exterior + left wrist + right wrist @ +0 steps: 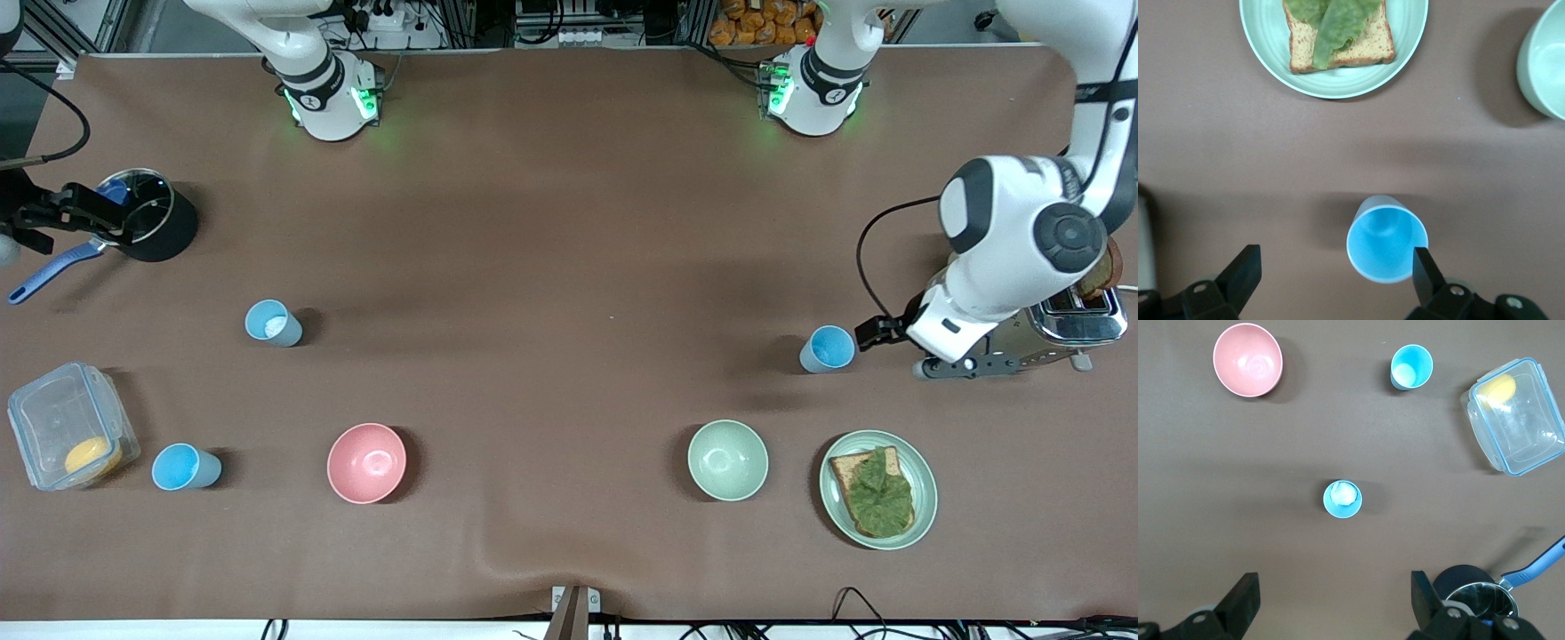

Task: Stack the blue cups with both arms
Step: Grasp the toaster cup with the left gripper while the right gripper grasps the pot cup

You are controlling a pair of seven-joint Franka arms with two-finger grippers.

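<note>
Left gripper point(1331, 280) jaws wide, closing in on blue cup point(828, 348) at frame right; centring needed first. Right gripper point(1331, 603) waiting wide, upper left.

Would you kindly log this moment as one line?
left gripper: open, above blue cup | right gripper: open, high above saucepan | cups unstacked

Blue cups point(827, 348) — pink bowl point(366, 462), pale green bowl point(727, 460), brown table point(569, 222).
</note>
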